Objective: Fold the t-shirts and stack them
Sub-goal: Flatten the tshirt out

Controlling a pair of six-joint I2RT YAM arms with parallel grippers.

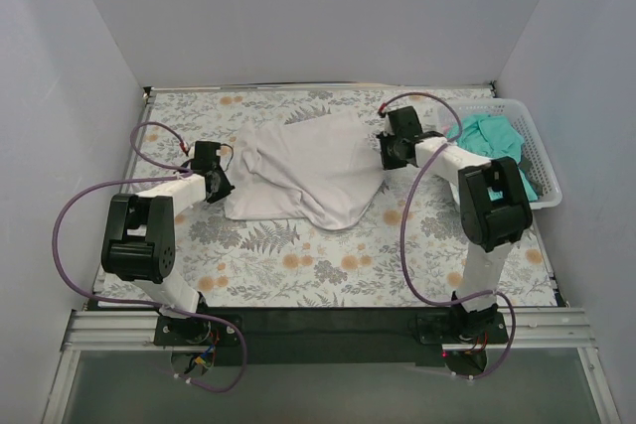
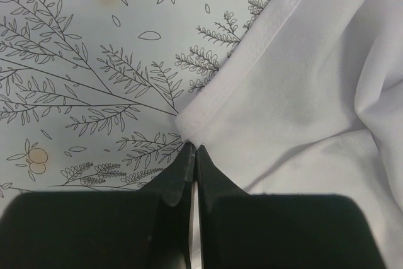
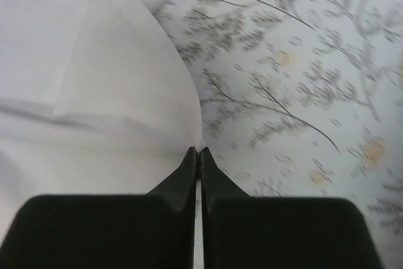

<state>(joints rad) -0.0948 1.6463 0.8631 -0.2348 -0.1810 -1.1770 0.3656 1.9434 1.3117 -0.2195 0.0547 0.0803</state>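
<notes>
Bench [image 1: 298, 265]: flat top under a pale printed cover, with grey fern sprays and small orange blossoms across the whole surface.

Lying directly on it:
1. White t-shirt [image 1: 308, 171]: one, soft cloth, loosely spread and wrinkled, in the middle of the far half. A hemmed corner on its left side lies flat on the print, and its near edge bulges in a rounded fold.
2. White plastic lattice basket [image 1: 542, 168]: one, upright, at the far right corner, apart from the white t-shirt.
</notes>
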